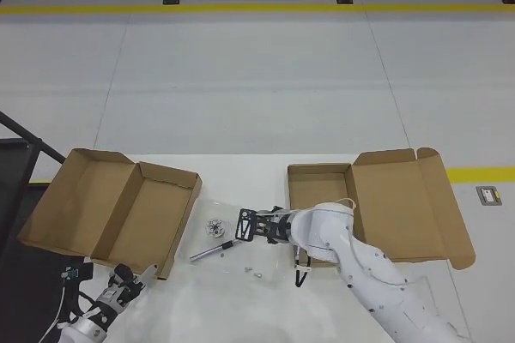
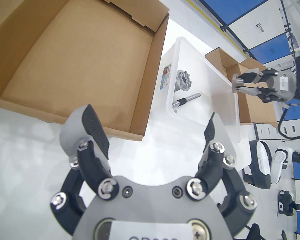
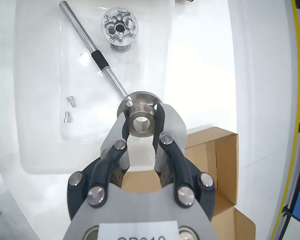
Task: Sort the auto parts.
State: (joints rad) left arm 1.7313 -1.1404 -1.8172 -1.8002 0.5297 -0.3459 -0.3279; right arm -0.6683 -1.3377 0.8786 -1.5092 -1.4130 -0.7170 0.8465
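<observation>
One flanged bushing, gripped by right end effector, over bin

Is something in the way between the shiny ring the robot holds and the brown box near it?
Nothing visible. The right end effector holds the flanged metal ring over the clear tray; the open cardboard box sits just past the tray's wall.

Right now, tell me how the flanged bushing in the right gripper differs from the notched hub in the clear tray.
The flanged bushing is clamped in the right gripper; the notched hub stands free in the clear tray. The bushing is a smooth sleeve on a round flange; the hub's face is notched and pocketed. The bushing's bore is wide, the hub's small. Both are round silvery metal.
</observation>
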